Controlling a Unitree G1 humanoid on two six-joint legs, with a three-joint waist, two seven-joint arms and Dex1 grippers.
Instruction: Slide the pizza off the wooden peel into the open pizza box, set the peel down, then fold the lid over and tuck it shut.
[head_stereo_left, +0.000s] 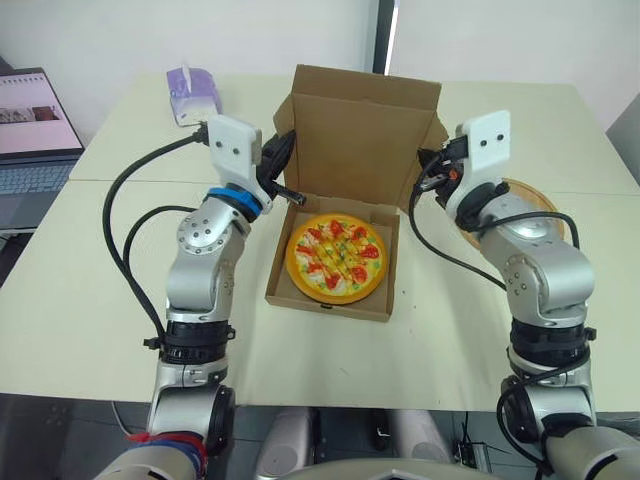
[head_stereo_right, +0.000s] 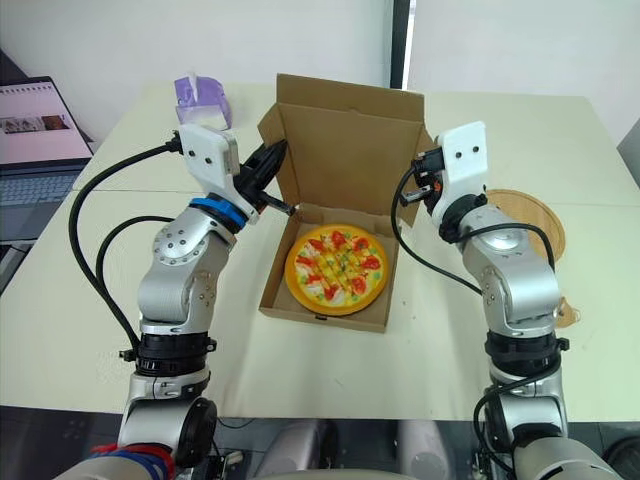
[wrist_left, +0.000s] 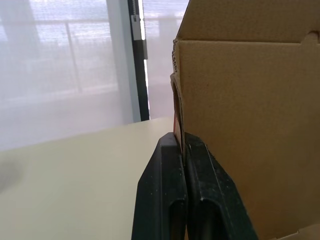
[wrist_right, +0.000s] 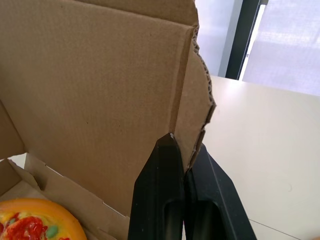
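Pizza (head_stereo_left: 336, 257): one
Pizza box (head_stereo_left: 365, 120): one, cardboard
Wooden peel (head_stereo_right: 522, 212): one, round
Tissue box (head_stereo_left: 192, 93): one, purple
Laptop (head_stereo_left: 30, 130): one
Tables (head_stereo_left: 90, 300): at least two, butted along a seam
Grippers: two, left gripper (wrist_left: 180, 142) and right gripper (wrist_right: 185, 150), two black fingers each

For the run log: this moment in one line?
pizza: in box | peel: on table | lid: upright | left gripper: shut on lid | right gripper: shut on lid
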